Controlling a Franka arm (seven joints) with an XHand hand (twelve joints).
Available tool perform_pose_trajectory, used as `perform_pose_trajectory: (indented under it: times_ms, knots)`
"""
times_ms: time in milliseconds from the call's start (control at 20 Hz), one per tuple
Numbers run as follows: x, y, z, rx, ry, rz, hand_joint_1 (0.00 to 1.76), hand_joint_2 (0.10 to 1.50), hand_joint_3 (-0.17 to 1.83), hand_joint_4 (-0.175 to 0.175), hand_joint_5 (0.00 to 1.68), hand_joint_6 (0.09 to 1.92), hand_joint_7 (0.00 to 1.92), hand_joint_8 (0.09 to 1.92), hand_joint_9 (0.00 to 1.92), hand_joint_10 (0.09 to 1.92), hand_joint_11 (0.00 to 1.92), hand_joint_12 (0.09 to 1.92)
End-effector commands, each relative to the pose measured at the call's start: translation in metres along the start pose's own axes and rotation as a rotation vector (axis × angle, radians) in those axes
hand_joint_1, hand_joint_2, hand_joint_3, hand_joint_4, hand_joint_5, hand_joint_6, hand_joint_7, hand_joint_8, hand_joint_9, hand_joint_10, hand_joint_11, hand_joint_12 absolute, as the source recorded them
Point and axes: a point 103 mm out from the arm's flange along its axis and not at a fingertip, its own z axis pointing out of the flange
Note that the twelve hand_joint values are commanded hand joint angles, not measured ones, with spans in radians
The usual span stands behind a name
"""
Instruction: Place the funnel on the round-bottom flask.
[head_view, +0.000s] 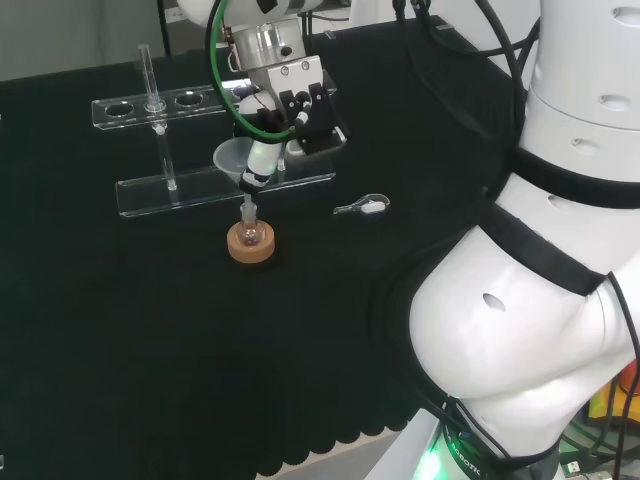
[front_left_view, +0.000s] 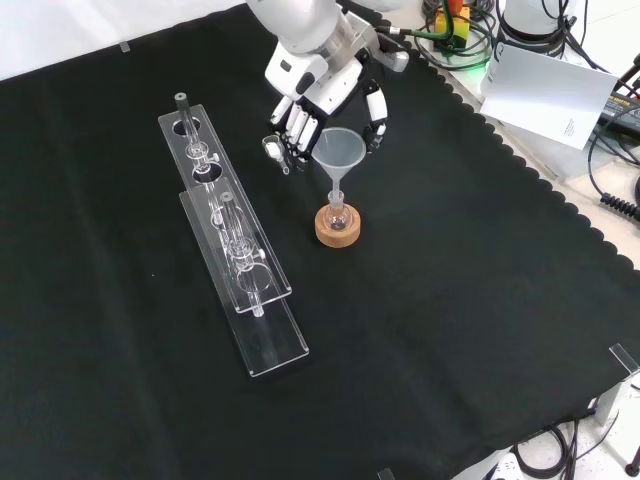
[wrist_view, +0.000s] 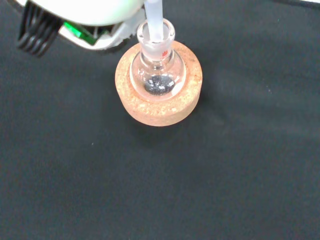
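Observation:
The clear funnel (front_left_view: 340, 148) stands upright with its stem in the neck of the small round-bottom flask (front_left_view: 338, 215), which sits on a cork ring (front_left_view: 338, 229). In the wrist view the stem (wrist_view: 153, 20) enters the flask's neck (wrist_view: 156, 42), and the flask is empty. The hand (front_left_view: 318, 92) hangs just behind and above the funnel, fingers spread and fairly straight (front_left_view: 293, 135) on one side, thumb (front_left_view: 375, 115) on the other. In the head view the thumb (head_view: 262, 160) lies against the funnel's rim (head_view: 232, 155), while the fingers (head_view: 318, 115) stand apart from it.
One clear two-tier plastic rack stands to the left of the flask in the front view, with glass tubes in it. A small clear item (head_view: 362, 207) lies on the cloth right of the flask in the head view. The arm's white links (head_view: 540, 300) rise at that view's right.

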Motion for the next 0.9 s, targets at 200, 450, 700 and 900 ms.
perform_pose_trajectory:
  times_ms: [200,450,700,900]
  knots:
    - [0.0048,0.0046,0.0025,0.035,0.001,0.002,0.93,0.67,0.74,-0.019,0.60,0.87,0.32,0.66,0.48,0.59,0.10,1.39]
    - [0.0048,0.0078,0.0060,0.103,-0.006,0.011,0.90,0.59,0.74,-0.035,0.28,0.35,0.18,0.71,0.35,0.67,0.03,1.43]
    - [0.0050,0.0073,0.0045,0.116,-0.011,0.006,0.88,0.56,0.72,-0.039,0.19,0.10,0.05,0.69,0.27,0.70,0.00,1.43]
    - [0.0059,0.0048,0.0028,0.115,-0.016,0.007,0.87,0.55,0.70,-0.038,0.15,0.09,0.00,0.66,0.24,0.71,0.00,1.42]
